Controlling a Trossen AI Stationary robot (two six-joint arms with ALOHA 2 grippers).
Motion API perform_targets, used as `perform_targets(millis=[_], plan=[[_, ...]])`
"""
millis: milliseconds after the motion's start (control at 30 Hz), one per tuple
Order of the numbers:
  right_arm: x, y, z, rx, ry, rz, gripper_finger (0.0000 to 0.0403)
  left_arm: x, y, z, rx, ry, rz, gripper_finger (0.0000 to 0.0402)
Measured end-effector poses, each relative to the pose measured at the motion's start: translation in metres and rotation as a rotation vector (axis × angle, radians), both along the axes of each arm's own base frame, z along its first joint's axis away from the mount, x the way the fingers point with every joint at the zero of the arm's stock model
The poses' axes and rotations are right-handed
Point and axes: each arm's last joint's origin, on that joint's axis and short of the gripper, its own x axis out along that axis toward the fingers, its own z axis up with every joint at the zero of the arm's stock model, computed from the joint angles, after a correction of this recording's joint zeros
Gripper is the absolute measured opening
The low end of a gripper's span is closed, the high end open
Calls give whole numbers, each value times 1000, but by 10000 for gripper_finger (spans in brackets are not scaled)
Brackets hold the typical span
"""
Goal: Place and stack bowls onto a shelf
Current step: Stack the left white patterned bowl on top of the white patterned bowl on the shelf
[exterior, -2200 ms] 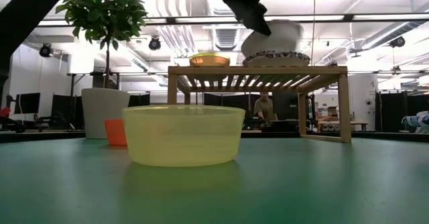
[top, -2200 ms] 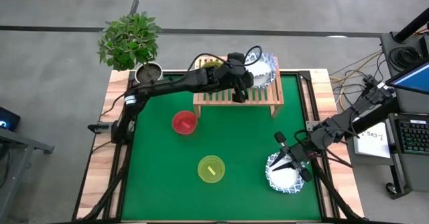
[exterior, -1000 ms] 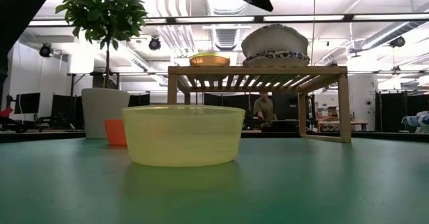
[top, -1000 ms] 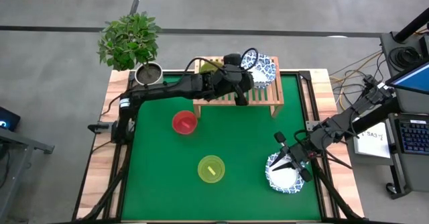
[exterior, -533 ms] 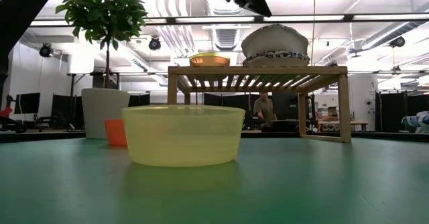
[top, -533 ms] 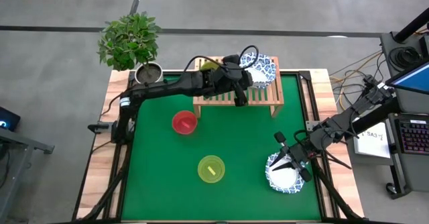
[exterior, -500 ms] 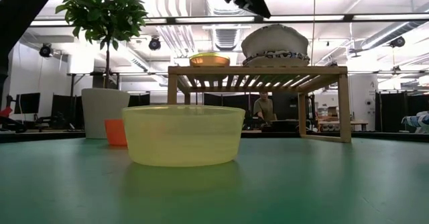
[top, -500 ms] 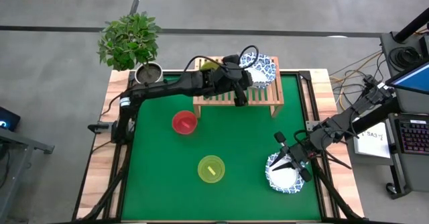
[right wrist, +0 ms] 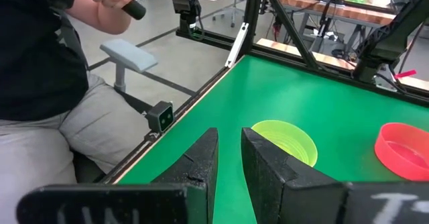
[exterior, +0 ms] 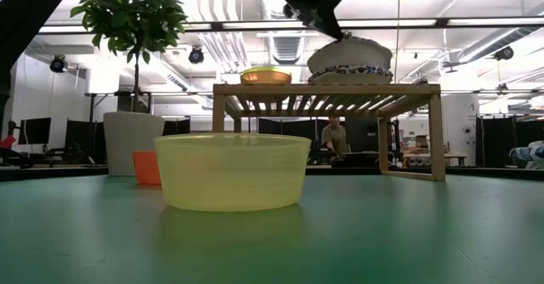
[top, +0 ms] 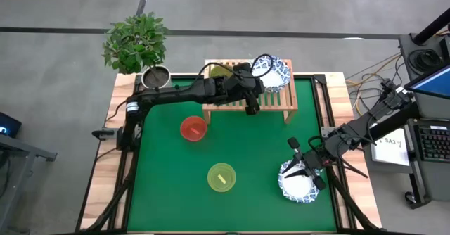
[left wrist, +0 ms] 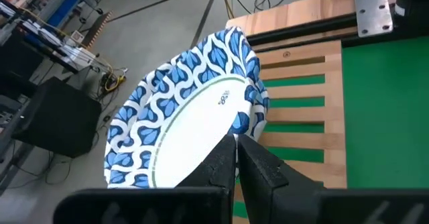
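Note:
An upright white bowl with a blue patterned wall point(top: 274, 73) point(exterior: 350, 59) point(left wrist: 181, 127) rests rim-up on the right end of the light-wood shelf point(top: 280, 109) point(exterior: 327, 88). My left gripper point(top: 254, 80) point(exterior: 338, 34) point(left wrist: 236, 143) is shut and is at that bowl's rim. A small green bowl point(top: 219, 69) point(exterior: 266, 75) stands on the shelf's left end. The red bowl point(top: 193, 128) and the yellow-green bowl point(top: 221, 176) point(exterior: 232, 172) stand on the green table. My right gripper point(top: 304, 170) point(right wrist: 229, 138) waits, narrowly open, over a patterned bowl point(top: 297, 186) at the near right. My left gripper has its shut fingertips point(left wrist: 228, 150) at the rim of the upright bowl. It comes from above, slanting in from the table's left. The bowl stays rim-up on the shelf's slats.
A grey plant pot with a leafy plant point(top: 156, 75) point(exterior: 132, 139) stands at the far left corner beside the shelf. A seated person point(right wrist: 60, 96) is beyond the table's edge in the right wrist view. Green table surface point(top: 253, 150) lies bare between the bowls.
My left gripper, which hung above the shelf, has moved only slightly, to the rim of the upright bowl. The bowl's top now stands slightly lower than it did a second ago.

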Motion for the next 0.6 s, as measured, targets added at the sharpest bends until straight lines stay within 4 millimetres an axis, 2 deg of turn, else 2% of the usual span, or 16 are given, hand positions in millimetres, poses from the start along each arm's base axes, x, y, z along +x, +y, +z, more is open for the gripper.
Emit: perform_targets(millis=[467, 600], plan=[[0, 0, 0, 9, 5, -3, 56, 6, 2, -13, -41, -1, 33, 0], [0, 0, 0, 9, 5, -2, 56, 4, 3, -5, 16, 3, 121, 0]])
